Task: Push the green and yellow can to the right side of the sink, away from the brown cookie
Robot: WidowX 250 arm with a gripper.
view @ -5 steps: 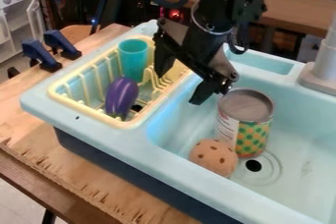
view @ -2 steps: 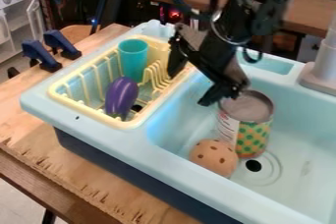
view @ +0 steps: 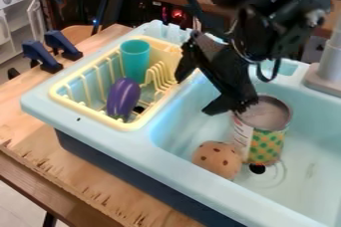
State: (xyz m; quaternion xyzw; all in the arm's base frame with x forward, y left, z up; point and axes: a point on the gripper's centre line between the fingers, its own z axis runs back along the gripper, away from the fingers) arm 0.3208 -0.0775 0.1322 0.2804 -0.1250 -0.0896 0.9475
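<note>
Open gripper (view: pixel 195 91) up against the tin can (view: pixel 267 144).
My fingers are spread wide, gripping nothing, probably because they sit beside the can, not around it. The sink (view: pixel 200 183) basin supports it; it lies below the gripper and to its right in view, its rim seemingly touching one finger.

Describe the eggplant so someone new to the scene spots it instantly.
Find the light-blue sink, then the yellow rack set in its left end as pictured. In the rack, just in front of the teal cup, lies the glossy purple eggplant. It is rounded and closed; the cup is straight-sided and open-topped.
</note>
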